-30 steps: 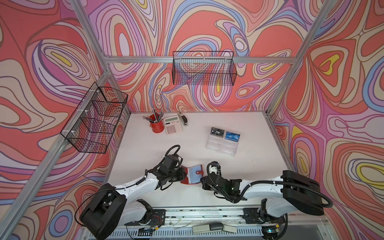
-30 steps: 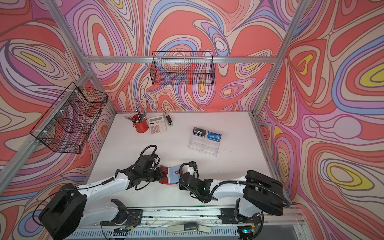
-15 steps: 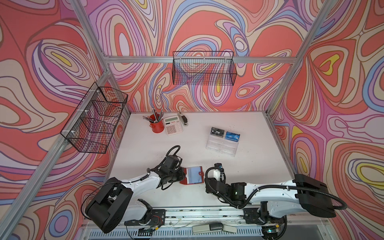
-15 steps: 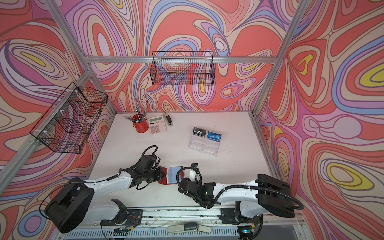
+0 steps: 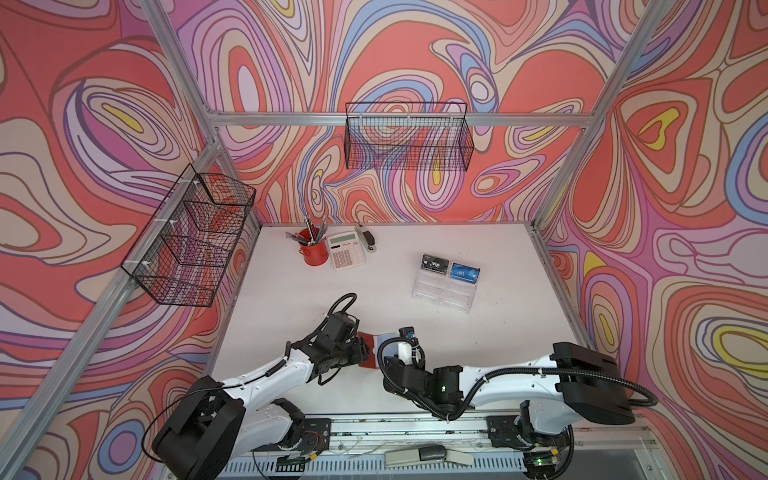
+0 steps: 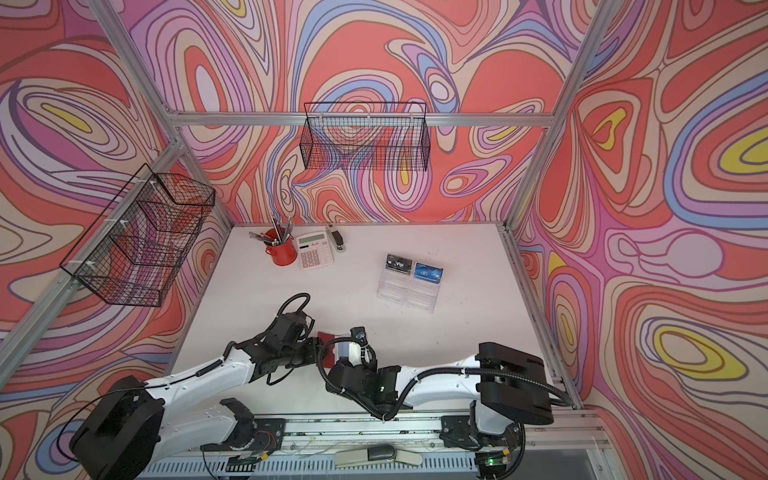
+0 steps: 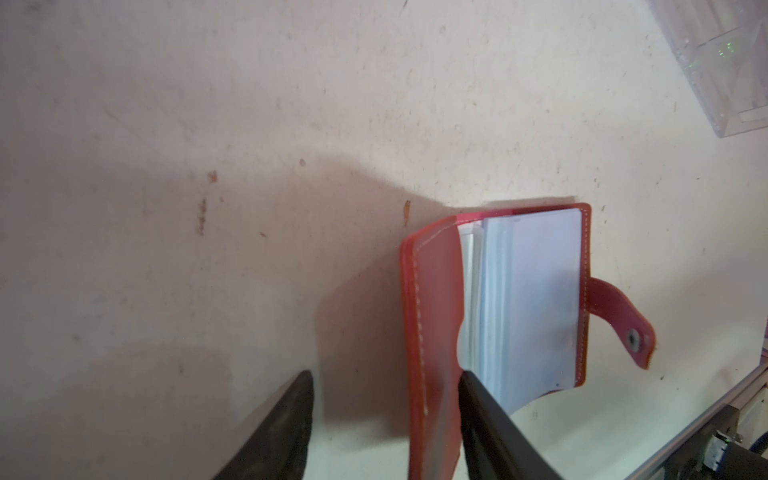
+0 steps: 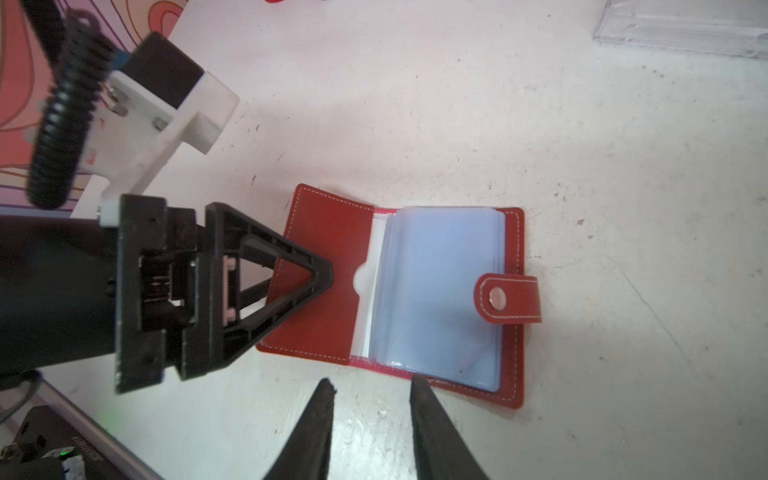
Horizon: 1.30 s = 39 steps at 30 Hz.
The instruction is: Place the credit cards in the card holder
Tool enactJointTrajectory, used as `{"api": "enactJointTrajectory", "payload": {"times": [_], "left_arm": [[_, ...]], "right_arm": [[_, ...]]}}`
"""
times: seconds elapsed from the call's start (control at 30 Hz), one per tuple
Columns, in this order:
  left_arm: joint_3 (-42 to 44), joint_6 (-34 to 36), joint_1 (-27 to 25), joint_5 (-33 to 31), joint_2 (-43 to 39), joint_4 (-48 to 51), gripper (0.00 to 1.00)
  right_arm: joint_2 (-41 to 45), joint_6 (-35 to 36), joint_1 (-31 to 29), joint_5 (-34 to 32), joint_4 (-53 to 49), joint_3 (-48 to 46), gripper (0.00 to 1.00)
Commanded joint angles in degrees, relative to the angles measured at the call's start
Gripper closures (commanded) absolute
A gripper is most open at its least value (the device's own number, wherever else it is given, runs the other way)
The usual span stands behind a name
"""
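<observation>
The red card holder (image 8: 328, 232) lies open near the table's front middle, its clear sleeves (image 8: 440, 291) facing up and the snap tab (image 8: 509, 299) on its right side; it also shows in both top views (image 5: 369, 352) (image 6: 326, 337). My left gripper (image 7: 385, 376) is open, and the raised left cover (image 7: 436, 291) stands between its fingers. My right gripper (image 8: 372, 381) is open with nothing in it, just short of the holder's near edge. The credit cards, a black VIP one (image 5: 434, 264) and a blue one (image 5: 465, 273), stand in a clear acrylic stand (image 5: 442, 293).
At the back left stand a red pen cup (image 5: 313, 251), a beige calculator (image 5: 347, 251) and a stapler (image 5: 365, 241). Wire baskets hang on the left wall (image 5: 191, 245) and the back wall (image 5: 409, 141). A metal rail (image 5: 374, 428) runs along the front edge.
My left gripper has opened and let go of the holder's left cover. The right gripper has opened a little and risen. The holder stays open.
</observation>
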State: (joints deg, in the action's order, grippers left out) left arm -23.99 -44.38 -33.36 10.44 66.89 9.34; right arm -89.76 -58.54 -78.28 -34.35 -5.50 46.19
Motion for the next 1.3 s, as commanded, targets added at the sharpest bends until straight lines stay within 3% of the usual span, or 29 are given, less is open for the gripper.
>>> {"api": "enactJointTrajectory", "payload": {"times": [0.0, 0.2, 0.47, 0.6, 0.87, 1.27], "left_arm": [[1.2, -0.3, 0.0, -0.3, -0.2, 1.9, 0.50], [1.2, -0.3, 0.0, -0.1, 0.0, 2.1, 0.62], [0.6, 0.2, 0.1, -0.3, 0.6, 2.1, 0.79], [0.3, 0.4, 0.0, 0.0, 1.5, 1.6, 0.82], [0.1, 0.5, 0.1, 0.9, 2.3, 1.0, 0.84], [0.8, 0.6, 0.1, 1.5, 0.1, 1.3, 0.84]], "right_arm": [[-0.9, 0.5, 2.4, -0.3, -0.7, 0.7, 0.67], [-1.9, 3.0, 6.4, 4.4, 3.7, -0.4, 0.70], [-8.5, 5.5, 6.6, 7.3, 3.0, 5.4, 0.77], [-9.6, 3.4, 8.2, 3.9, -3.0, 6.7, 0.81], [-1.9, 0.1, 13.4, 2.8, -1.5, -3.5, 0.81], [-3.0, -1.0, 16.4, 7.2, 4.7, -8.7, 0.83]]}}
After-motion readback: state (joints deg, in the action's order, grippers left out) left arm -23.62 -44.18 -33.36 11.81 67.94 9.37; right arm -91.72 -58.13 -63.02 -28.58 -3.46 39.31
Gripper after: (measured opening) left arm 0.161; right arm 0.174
